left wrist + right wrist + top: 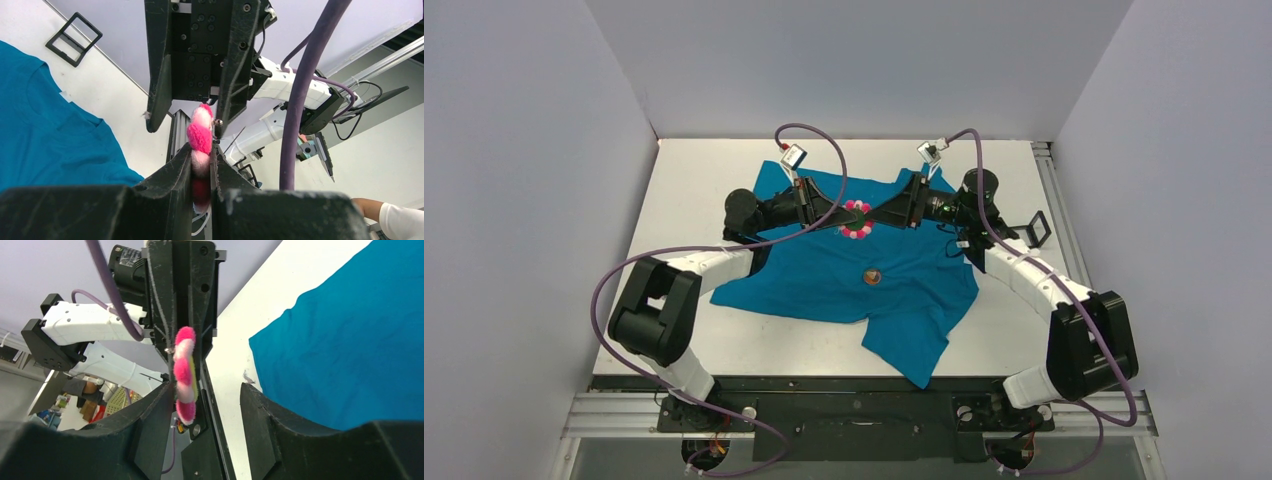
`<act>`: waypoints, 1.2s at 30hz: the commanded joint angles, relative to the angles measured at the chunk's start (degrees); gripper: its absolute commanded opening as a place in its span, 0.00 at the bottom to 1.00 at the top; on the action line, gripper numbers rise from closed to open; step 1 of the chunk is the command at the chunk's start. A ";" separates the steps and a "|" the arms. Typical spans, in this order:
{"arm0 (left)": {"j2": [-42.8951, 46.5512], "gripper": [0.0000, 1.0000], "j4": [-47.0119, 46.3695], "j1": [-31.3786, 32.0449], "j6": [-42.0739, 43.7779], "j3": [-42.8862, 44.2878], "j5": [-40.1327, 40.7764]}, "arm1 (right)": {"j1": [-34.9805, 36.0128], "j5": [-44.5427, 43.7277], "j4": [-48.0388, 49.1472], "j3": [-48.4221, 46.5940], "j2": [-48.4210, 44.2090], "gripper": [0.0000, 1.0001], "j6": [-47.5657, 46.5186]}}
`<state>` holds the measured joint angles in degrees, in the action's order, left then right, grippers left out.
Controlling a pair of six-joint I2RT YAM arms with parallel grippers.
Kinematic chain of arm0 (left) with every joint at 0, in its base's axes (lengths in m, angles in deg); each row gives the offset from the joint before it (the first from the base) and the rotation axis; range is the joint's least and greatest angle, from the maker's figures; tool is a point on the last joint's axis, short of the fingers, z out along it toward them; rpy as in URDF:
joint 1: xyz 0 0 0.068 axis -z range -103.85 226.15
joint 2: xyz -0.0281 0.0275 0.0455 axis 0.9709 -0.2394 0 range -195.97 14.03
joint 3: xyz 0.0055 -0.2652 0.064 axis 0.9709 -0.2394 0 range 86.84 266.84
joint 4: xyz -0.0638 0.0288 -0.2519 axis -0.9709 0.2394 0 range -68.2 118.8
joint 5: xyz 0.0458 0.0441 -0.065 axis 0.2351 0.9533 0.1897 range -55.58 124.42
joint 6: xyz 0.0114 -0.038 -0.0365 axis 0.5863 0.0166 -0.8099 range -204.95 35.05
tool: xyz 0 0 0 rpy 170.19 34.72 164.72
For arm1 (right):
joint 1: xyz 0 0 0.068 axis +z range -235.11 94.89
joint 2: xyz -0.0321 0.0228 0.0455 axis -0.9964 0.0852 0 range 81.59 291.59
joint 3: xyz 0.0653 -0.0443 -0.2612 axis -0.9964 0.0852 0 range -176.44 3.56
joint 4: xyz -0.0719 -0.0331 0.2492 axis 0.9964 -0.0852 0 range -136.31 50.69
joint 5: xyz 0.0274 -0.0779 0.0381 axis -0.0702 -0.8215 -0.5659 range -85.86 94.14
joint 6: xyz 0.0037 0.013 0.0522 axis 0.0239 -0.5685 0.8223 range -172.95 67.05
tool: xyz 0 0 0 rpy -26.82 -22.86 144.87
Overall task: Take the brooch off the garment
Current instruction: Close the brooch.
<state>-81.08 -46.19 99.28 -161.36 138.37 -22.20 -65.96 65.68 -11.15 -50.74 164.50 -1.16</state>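
The brooch (pixel 857 219), a ring of pink and white fuzzy petals, sits just above the middle of the overhead frame, lifted over the upper part of the T-shirt (pixel 824 275). In both wrist views it shows edge-on in the air, with no teal fabric on it. The left claw (pixel 842 214) comes in from the left of the overhead frame and pinches the brooch: in the left wrist view its two fingers (pixel 177 170) press on the lower petals from both sides, while the upper petals stand free above the tips. The right claw (pixel 206 390) faces it from the right with its jaws about half open. In the right wrist view the brooch hangs inside that gap, close to the finger on the left of the frame; whether it touches that finger cannot be told.

The teal T-shirt lies rumpled on the white table (pixel 704 180), one sleeve trailing toward the bottom edge of the overhead frame. A small round brown thing (pixel 873 277) rests on the fabric just below the brooch. A black rectangular frame (pixel 1034 229) lies on the table to the right of the T-shirt, beside the right arm. A purple cable (pixel 614 280) loops off each arm
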 commanded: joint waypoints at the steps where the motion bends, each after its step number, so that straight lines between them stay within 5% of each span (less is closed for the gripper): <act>1: -0.62 0.00 -5.20 -0.12 -1.03 2.46 -0.36 | 2.13 1.10 2.21 -0.66 -3.10 0.50 -1.92; 7: -0.28 0.00 -4.98 -0.01 -0.91 2.24 -0.43 | 3.34 1.00 5.99 -1.28 -2.41 0.51 0.82; 22: -0.20 0.00 -5.92 0.36 -0.75 1.95 -0.92 | 3.12 0.74 12.17 -1.64 0.09 0.33 5.63; 36: 1.80 0.00 1.08 1.55 6.46 2.35 -1.37 | 3.51 0.96 11.78 -3.63 2.09 0.31 5.75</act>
<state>-81.52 -47.74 99.70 -159.43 138.65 -22.22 -62.92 66.58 -3.39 -50.78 166.14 5.79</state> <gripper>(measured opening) 0.080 0.316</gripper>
